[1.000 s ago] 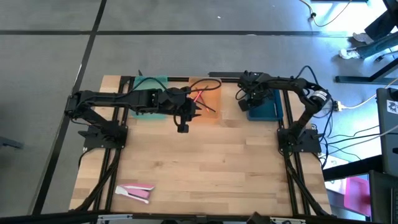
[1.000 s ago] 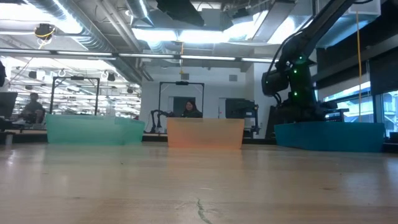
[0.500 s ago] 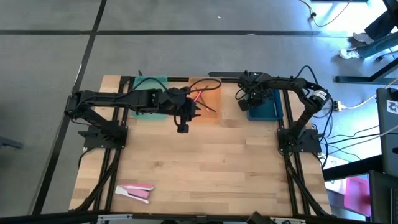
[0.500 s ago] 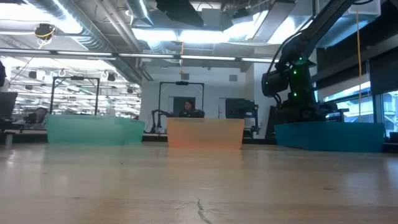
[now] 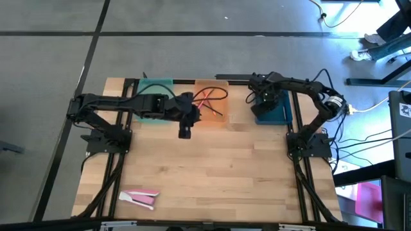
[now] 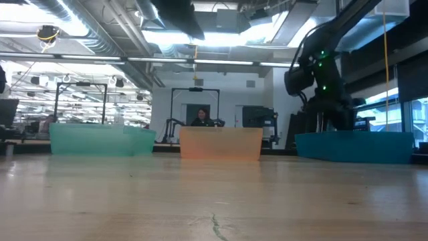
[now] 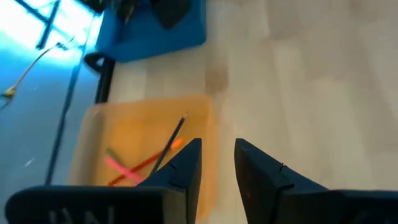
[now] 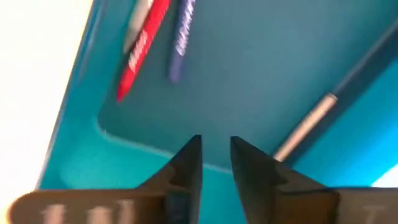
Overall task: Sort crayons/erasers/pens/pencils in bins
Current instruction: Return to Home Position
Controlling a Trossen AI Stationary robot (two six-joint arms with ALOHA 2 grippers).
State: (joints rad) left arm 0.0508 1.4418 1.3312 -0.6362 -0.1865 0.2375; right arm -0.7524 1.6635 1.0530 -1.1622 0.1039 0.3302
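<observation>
Three bins stand in a row at the table's far edge: teal [image 5: 154,96], orange [image 5: 215,106] and blue [image 5: 277,112]. Red, pink and dark pencils [image 7: 146,163] lie in the orange bin [image 7: 112,134]. The blue bin [image 8: 261,74] holds a red stick [image 8: 142,46], a blue stick [image 8: 180,37] and a tan-grey one [image 8: 305,127]. The pink-and-white eraser [image 5: 140,197] lies flat near the near left corner. My left gripper [image 5: 184,133] [image 7: 217,155] hangs narrowly open over bare wood beside the orange bin's near left corner. My right gripper [image 5: 262,101] [image 8: 216,146] hovers narrowly open over the blue bin. No black pens show.
The wood between the bins and the near edge is bare apart from the eraser. In the low view the teal [image 6: 100,140], orange [image 6: 221,144] and blue [image 6: 354,147] bins line the far side, with my right arm [image 6: 314,73] above the blue one. People sit in the room behind.
My left arm has drawn back from over the orange bin toward the table's left and near side, uncovering more of the bin. My right gripper has shifted toward the right and far edge, farther in over the blue bin, rising a little.
</observation>
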